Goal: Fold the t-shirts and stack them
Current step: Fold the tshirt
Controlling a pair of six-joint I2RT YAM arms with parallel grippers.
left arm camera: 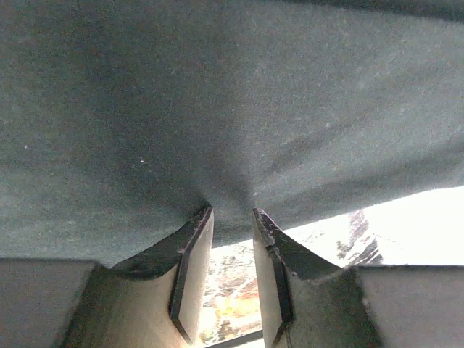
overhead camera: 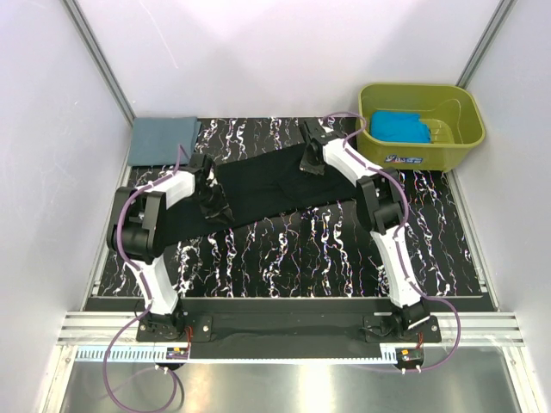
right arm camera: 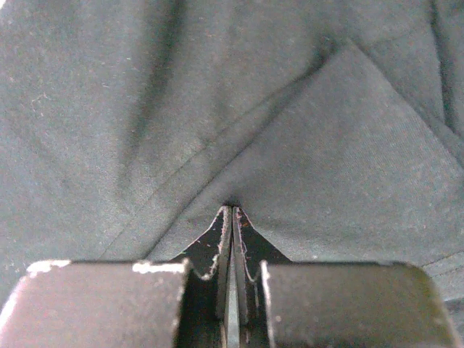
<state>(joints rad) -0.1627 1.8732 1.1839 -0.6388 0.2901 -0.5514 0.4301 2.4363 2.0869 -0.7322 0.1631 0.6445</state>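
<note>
As left hand [left arm camera: 232,212] holds its fingers apart and right hand [right arm camera: 232,208] pinches, black t-shirt [overhead camera: 267,185] spans between.

Left arm [overhead camera: 172,186] and right arm [overhead camera: 344,163] reach forward, right jaws clamped, left jaws partly open

The top external camera looks steeply down from above and behind the arm bases, which lie along its lower edge. It is far enough off to take in the whole tabletop [overhead camera: 301,249] and the black t-shirt [overhead camera: 267,185] lying across it. Each wrist camera sits just behind its own hand, the left hand [left arm camera: 232,212] and the right hand [right arm camera: 232,209], and sights forward along the fingers from so close that this same black cloth nearly fills the frame; only the left wrist view also catches a sliver of tabletop.
</note>
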